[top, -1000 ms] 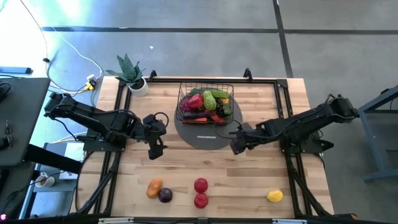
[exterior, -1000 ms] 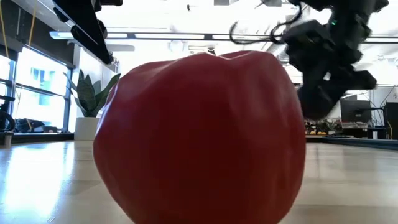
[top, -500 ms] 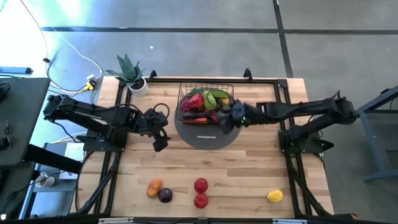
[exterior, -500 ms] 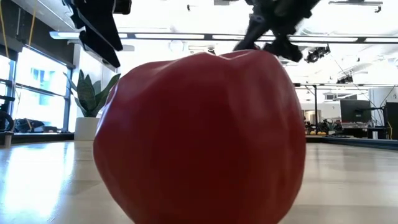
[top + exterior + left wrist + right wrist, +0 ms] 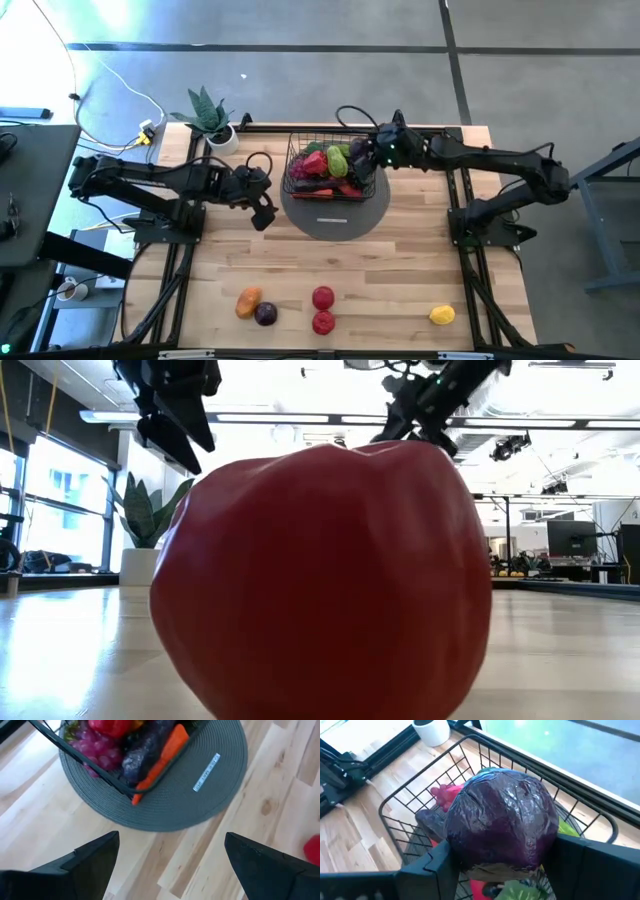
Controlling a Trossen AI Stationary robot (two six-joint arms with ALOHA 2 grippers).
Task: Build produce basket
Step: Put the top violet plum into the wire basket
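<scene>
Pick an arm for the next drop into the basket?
Right. The right gripper is over the basket, shut on a purple cabbage, so it likely only needs to release. The left gripper is open and empty, beside the grey mat, away from the loose produce at the near edge.

Open-plan lab (concrete floor point(image 5: 300, 25), ceiling strip lights point(image 5: 300, 418), distant monitors point(image 5: 570, 538))

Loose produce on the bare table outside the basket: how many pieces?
5, all near the front edge: an orange piece touching a purple one, two red ones mid-table, a yellow one at right.
</scene>
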